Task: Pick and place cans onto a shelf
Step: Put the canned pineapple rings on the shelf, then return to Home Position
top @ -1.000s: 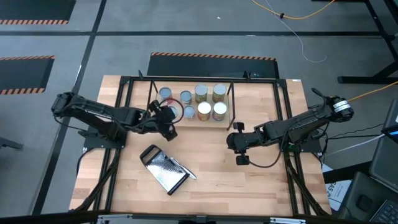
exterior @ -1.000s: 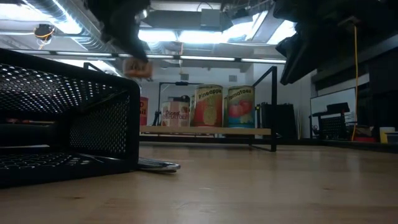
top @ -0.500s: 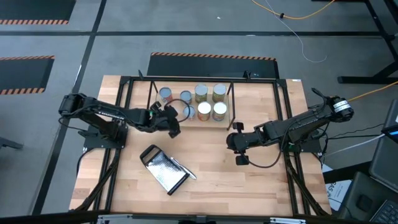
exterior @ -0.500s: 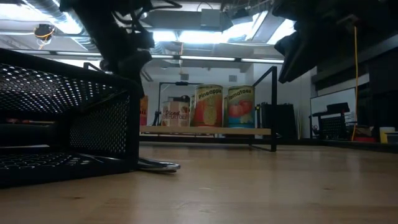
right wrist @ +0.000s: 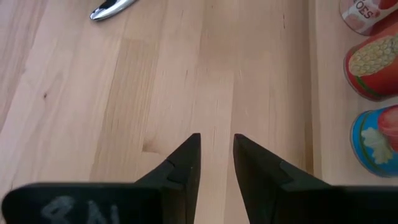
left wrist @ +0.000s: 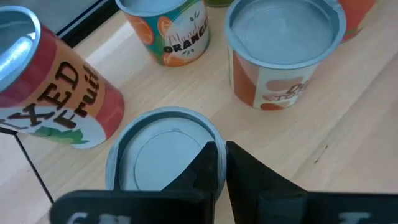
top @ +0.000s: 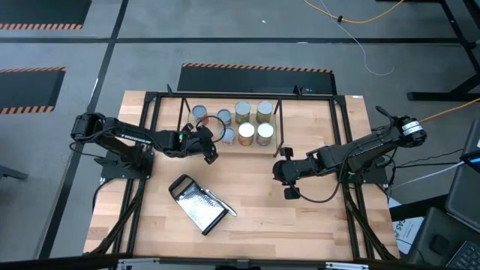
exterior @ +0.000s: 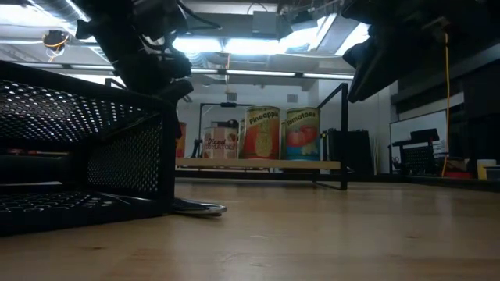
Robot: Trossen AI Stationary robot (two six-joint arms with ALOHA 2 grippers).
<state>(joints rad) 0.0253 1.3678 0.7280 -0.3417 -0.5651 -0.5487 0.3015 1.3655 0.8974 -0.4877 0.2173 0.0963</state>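
My left claw point(left wrist: 217, 163) hung clenched on the rim of a can point(left wrist: 163, 149) on the shelf point(left wrist: 348, 124); I'd lift straight up, avoid clipping neighbours

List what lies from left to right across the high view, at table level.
Left hand beside the shelf's left cans → grater → shelf holding the cans → right hand.
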